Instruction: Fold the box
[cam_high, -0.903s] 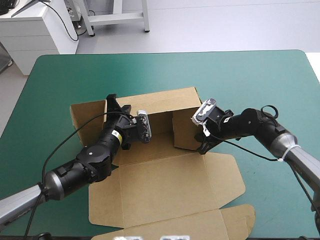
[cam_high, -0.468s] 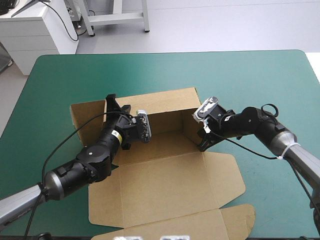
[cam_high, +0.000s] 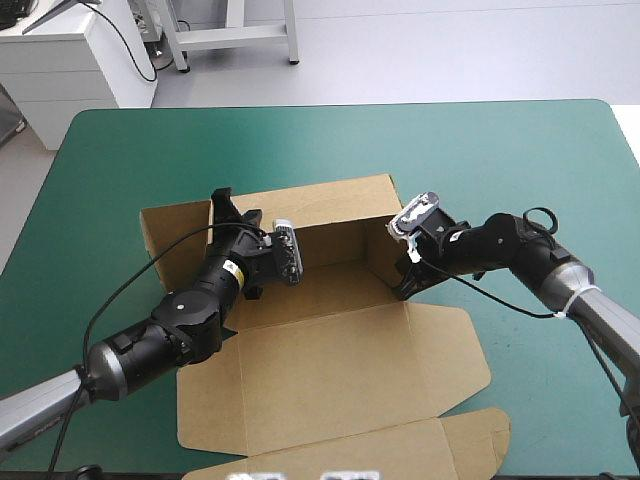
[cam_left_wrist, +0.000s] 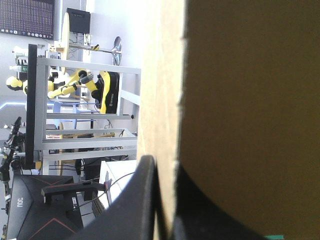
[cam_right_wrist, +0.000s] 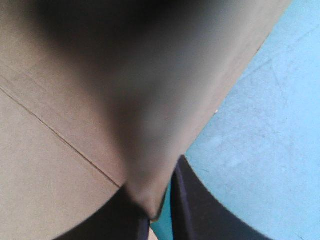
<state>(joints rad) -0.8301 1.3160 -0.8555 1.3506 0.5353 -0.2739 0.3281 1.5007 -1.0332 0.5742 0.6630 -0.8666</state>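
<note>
The brown box (cam_high: 330, 370) lies mid-table, its back wall (cam_high: 320, 205) raised and its wide lid panel flat toward the near edge. My left gripper (cam_high: 222, 208) is shut on the upper edge of the box's back wall. In the left wrist view, the board's edge (cam_left_wrist: 160, 100) runs up between the black fingers (cam_left_wrist: 167, 222). My right gripper (cam_high: 403, 283) is shut on the right side wall (cam_high: 380, 255), which stands nearly upright. In the right wrist view, that brown flap (cam_right_wrist: 100, 90) is pinched between the fingers (cam_right_wrist: 159, 216).
The teal-green cover (cam_high: 500, 150) is bare beyond and right of the box, and it also shows beside the flap (cam_right_wrist: 260, 130). The lid's rounded tab (cam_high: 480, 432) reaches close to the near edge. The left arm lies over the box's left front part.
The right gripper has swung the right side wall outward, from leaning in over the box floor to nearly upright at its right edge. The left arm has not moved.
</note>
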